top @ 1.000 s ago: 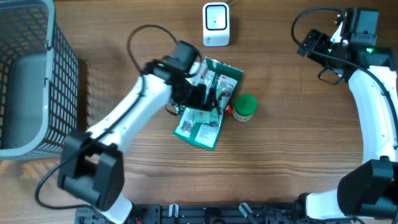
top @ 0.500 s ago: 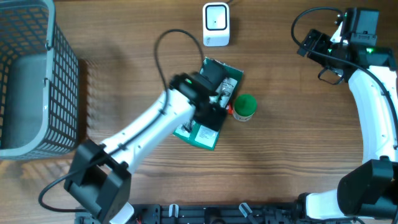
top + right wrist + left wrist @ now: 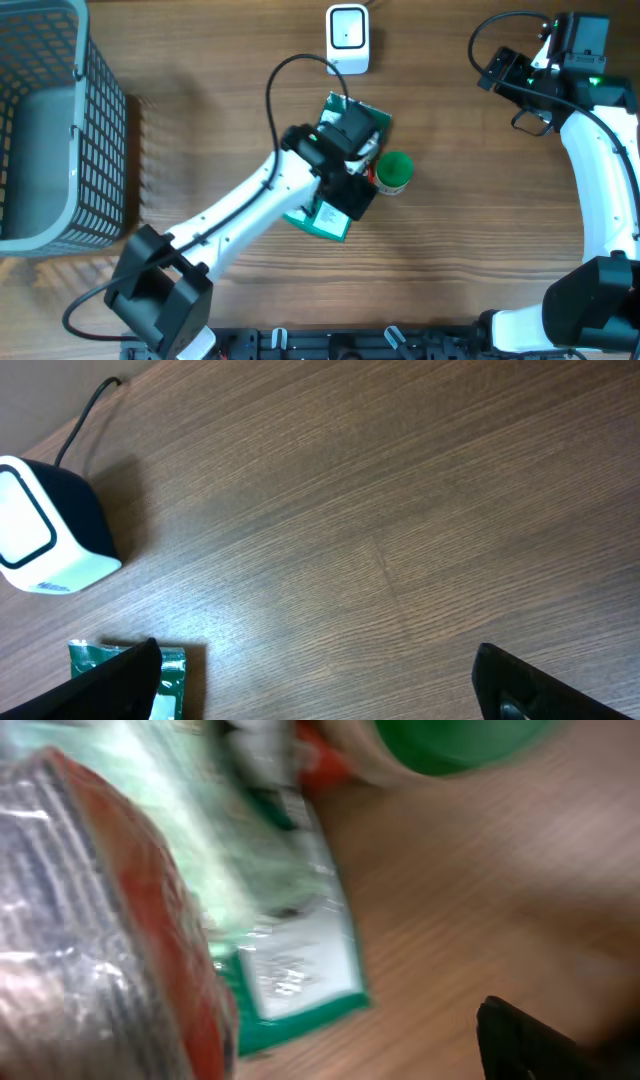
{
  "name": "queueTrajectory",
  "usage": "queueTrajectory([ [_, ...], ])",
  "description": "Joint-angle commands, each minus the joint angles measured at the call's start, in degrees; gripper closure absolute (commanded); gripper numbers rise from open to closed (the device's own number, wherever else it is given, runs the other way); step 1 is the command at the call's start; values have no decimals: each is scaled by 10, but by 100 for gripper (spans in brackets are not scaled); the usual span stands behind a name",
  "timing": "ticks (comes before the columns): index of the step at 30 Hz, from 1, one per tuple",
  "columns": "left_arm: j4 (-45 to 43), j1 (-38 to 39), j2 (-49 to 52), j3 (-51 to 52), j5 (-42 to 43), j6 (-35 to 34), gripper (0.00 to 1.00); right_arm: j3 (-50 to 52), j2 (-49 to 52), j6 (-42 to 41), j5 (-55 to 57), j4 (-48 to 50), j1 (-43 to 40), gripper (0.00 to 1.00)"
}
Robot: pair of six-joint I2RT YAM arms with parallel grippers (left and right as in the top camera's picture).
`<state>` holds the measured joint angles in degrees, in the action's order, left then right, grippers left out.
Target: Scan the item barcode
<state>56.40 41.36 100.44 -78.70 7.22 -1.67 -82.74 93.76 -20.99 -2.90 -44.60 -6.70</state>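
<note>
A green plastic package (image 3: 322,212) with white labels lies flat at the table's middle, and a green-lidded jar (image 3: 393,172) stands at its right edge. My left gripper (image 3: 360,172) hovers low over the package's right side, next to the jar. The left wrist view is blurred. It shows the package's white label (image 3: 300,960), the jar's green lid (image 3: 450,740) at the top, and one black fingertip (image 3: 530,1040) over bare wood, so the jaws are open, with a red-and-silver packet at the left finger. The white barcode scanner (image 3: 348,38) stands at the back. My right gripper (image 3: 320,695) is open above bare wood at the far right.
A tall grey wire basket (image 3: 45,120) fills the left edge. The scanner (image 3: 50,525) and its cable are at the left of the right wrist view, with a corner of the package (image 3: 170,670) below them.
My left arm has swung to the right across the package, ending close to the jar. The package, jar and right arm have not moved.
</note>
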Motion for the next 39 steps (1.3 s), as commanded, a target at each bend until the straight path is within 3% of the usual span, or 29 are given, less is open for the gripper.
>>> queueTrajectory([
  [1,5,-58,-8,-1,254,102,0,-1,5,-26,9,19,-1,0],
  [5,1,-128,-8,-1,385,105,0,-1,5,-108,10,52,-1,0],
  [9,-5,-178,-8,-1,521,105,0,-1,5,-127,9,50,-1,1],
  [12,-19,-215,-8,-1,629,105,0,-1,5,-182,-51,52,-1,0],
  [14,-28,-236,-8,-1,687,105,0,-1,5,-159,-187,68,-1,0],
  [17,-43,-252,-8,-1,725,105,0,-1,6,-24,-462,104,7,0],
  [19,-59,-253,-8,-1,761,105,0,-1,6,10,-517,74,17,0],
  [22,-98,-258,-8,-1,826,104,0,-1,7,12,-471,14,33,0],
  [27,-152,-263,-8,-1,831,54,0,-1,7,-10,-473,-23,55,0],
  [33,-157,-264,-8,-1,831,55,0,-1,7,-4,-596,15,90,0],
  [39,-179,-266,-8,-1,832,54,0,-1,7,-47,-600,37,146,0],
])
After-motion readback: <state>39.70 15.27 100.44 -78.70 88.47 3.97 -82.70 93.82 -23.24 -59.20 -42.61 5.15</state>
